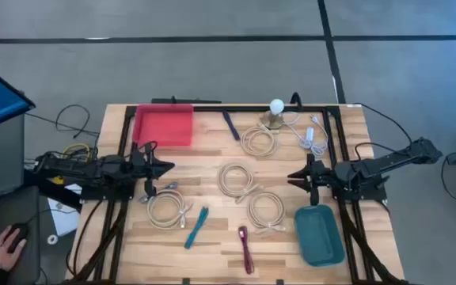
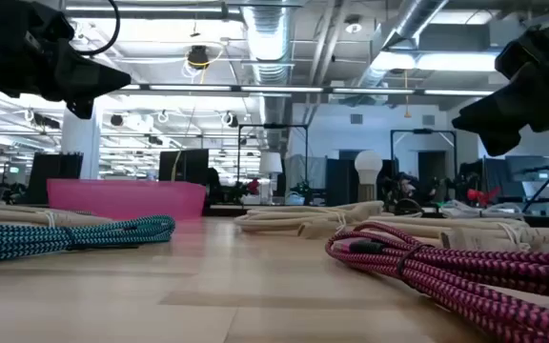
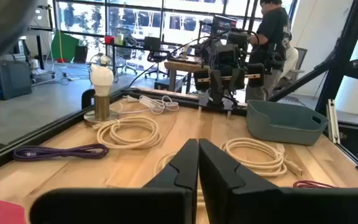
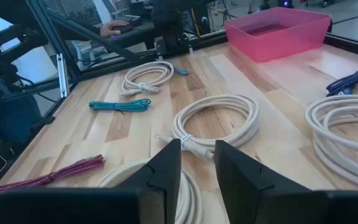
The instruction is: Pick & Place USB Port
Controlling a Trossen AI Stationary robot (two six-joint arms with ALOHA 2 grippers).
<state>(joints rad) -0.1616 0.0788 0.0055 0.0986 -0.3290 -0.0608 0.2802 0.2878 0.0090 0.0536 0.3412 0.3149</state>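
Observation:
Several coiled beige cables lie flat on the wooden table (image 1: 212, 158): one near the bulb (image 1: 258, 142), one in the middle (image 1: 236, 179), one beside the teal bin (image 1: 266, 210), one at the left (image 1: 167, 210). A teal braided cable (image 1: 196, 227), a magenta one (image 1: 245, 248), a dark purple one (image 1: 231, 125) and a white one (image 1: 311, 133) also lie there. My left gripper (image 1: 171, 167) hovers shut above the table's left side. My right gripper (image 1: 290, 176) hovers open on the right, facing the middle coil (image 4: 216, 121).
A red bin (image 1: 163, 127) stands at the far left, and a teal bin (image 1: 320, 235) at the near right. A light bulb on a base (image 1: 276, 107) stands at the far edge. A person's hand (image 1: 6, 241) rests on a mouse off the table's left.

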